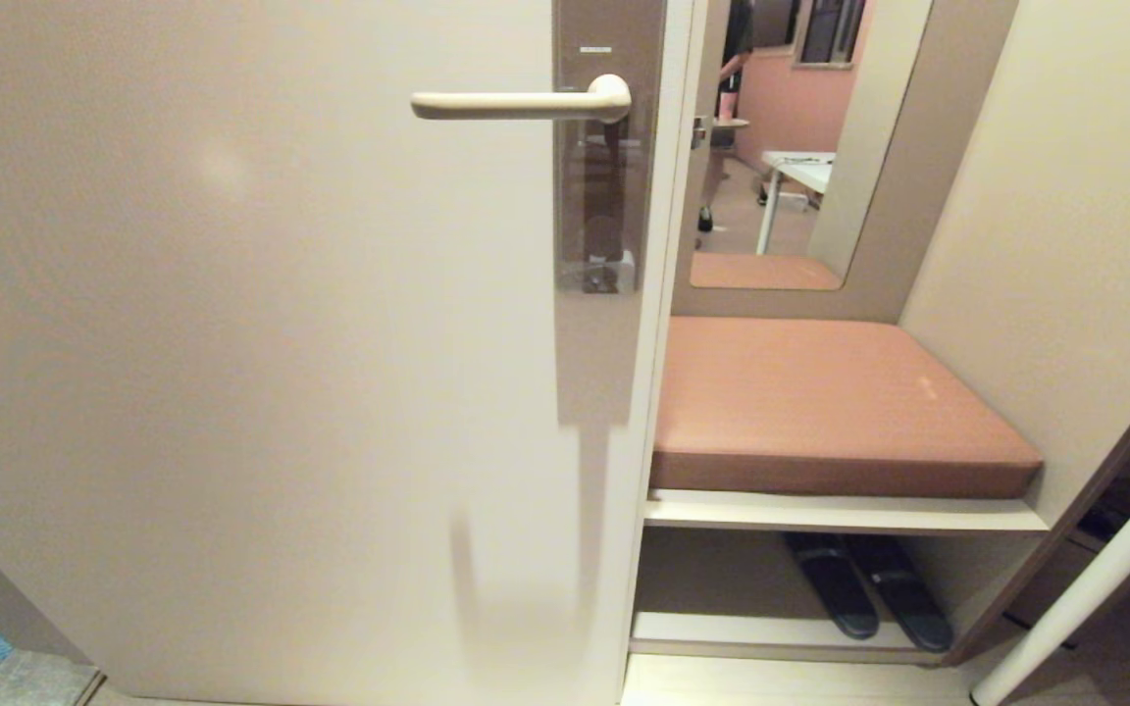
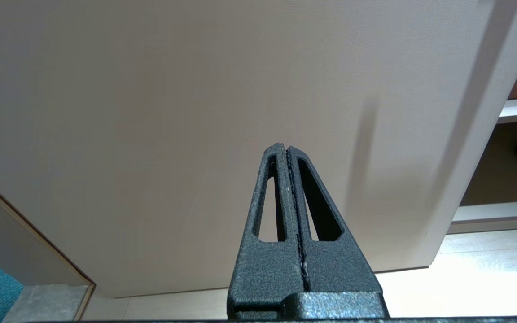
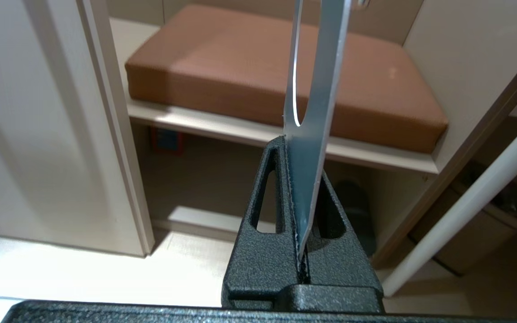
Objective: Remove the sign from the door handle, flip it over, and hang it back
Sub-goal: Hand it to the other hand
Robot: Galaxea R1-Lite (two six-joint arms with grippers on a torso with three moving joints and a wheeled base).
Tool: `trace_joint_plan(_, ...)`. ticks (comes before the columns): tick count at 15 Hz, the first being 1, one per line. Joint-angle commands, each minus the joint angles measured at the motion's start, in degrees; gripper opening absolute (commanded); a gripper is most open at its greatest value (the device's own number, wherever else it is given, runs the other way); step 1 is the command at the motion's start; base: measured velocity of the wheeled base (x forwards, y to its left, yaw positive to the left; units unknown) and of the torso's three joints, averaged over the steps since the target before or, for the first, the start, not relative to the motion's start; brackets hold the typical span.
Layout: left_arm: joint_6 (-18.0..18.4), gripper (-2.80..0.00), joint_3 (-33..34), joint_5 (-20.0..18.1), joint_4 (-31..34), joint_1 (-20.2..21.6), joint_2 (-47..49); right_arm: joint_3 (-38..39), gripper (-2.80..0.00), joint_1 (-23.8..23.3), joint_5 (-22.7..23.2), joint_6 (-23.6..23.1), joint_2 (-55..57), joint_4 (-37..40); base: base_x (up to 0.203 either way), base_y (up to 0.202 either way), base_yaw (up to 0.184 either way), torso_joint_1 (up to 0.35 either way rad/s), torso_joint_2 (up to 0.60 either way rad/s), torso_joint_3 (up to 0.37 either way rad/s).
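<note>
Head view gives me the cream door [image 1: 261, 373] filling the frame from nine o'clock to centre, with the door handle [image 1: 516, 103] at about twelve, a pale lever lying level on its tall brown backplate [image 1: 604, 147], and nothing hanging on it. At three o'clock sits a brown seat cushion [image 1: 830, 402] on a shelf, a pair of dark slippers [image 1: 869, 588] tucked beneath at five, and a white slanted table leg [image 1: 1095, 579] cutting across at four. A mirror [image 1: 810, 127] above the cushion reflects a person's legs and a white desk. Neither arm shows here.

On my right wrist camera the right gripper [image 3: 301, 148] is clamped tight on the sign [image 3: 314, 89], which I see almost edge-on: a thin pale card standing up from the fingers, its blue-grey face angled away, the slit of its hole showing. The cushion lies beyond it.

The left gripper [image 2: 285, 148] is pressed closed on nothing, pointing at the bare lower door.
</note>
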Motion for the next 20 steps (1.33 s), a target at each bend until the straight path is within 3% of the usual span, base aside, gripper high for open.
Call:
trace_joint_plan(1,0.05,-2.8,0.0,-0.03,0.0,0.02,0.07,0.0,-2.8,0.0,0.02,-0.03,-1.59,0.0,0.0,0.0,0.0,0.0,0.0,0.0)
trace_joint_plan(6,0.01,-2.8,0.0,-0.03,0.0,0.02,0.07,0.0,-2.8,0.0,-0.13,3.57,-1.59,0.18,0.0,0.0,0.0,0.0,0.0,0.0)
trace_joint_plan(20,0.14,-2.8,0.0,-0.12,-0.04,0.02,0.07,0.0,-2.8,0.0,-0.13,3.57,-1.59,0.18,0.0,0.0,0.0,0.0,0.0,0.0)
